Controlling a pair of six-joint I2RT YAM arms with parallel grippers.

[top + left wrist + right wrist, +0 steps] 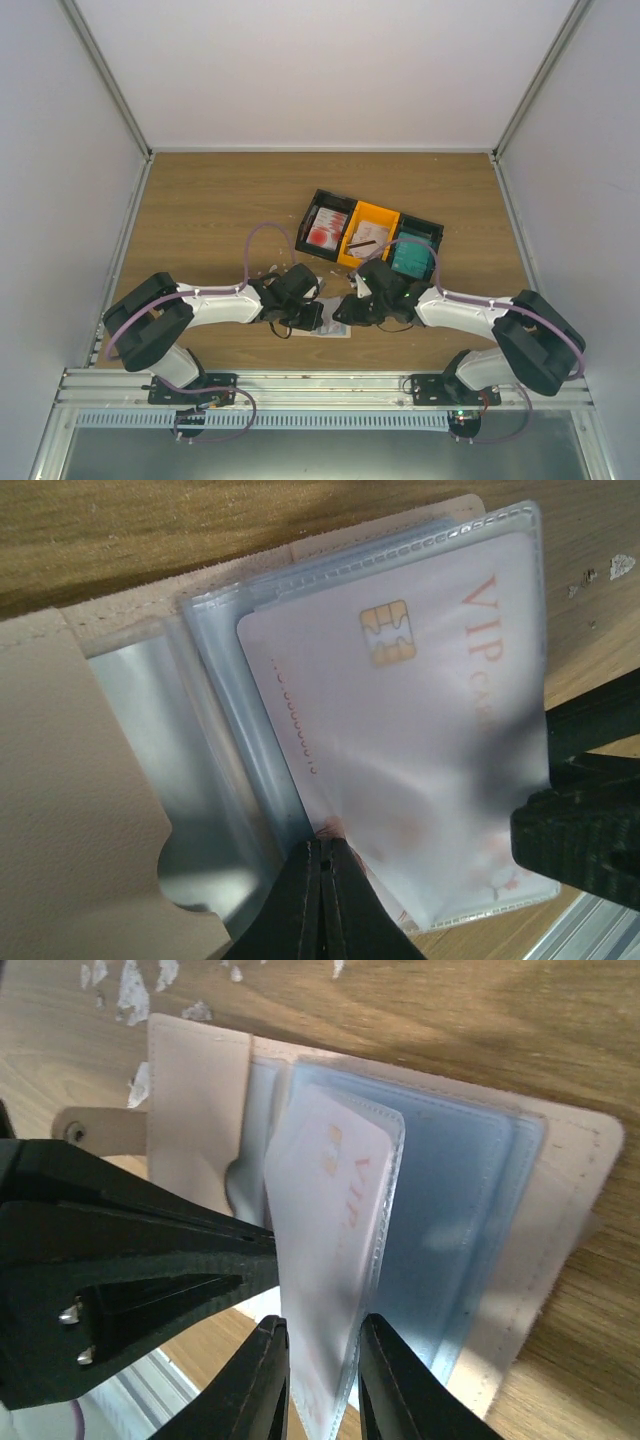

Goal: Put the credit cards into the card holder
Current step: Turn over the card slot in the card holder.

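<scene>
The beige card holder (pixel 330 329) lies open on the table between both arms; its cover shows in the left wrist view (pixel 70 800) and the right wrist view (pixel 200 1100). A white card (pixel 420 730) with a gold chip and "VIP" lettering sits in one clear sleeve, also seen in the right wrist view (pixel 330 1220). My left gripper (pixel 322 865) is shut on that card's near edge. My right gripper (pixel 325 1380) has its jaws apart on either side of the raised sleeve. Both grippers (pixel 312 312) (pixel 345 308) meet over the holder.
Behind the holder stand a black bin holding white cards with red marks (pixel 325 232), an orange bin (pixel 368 235) and a black bin with a teal card (pixel 410 258). Small white scraps (pixel 130 995) lie on the wood by the holder's snap tab (pixel 90 1130).
</scene>
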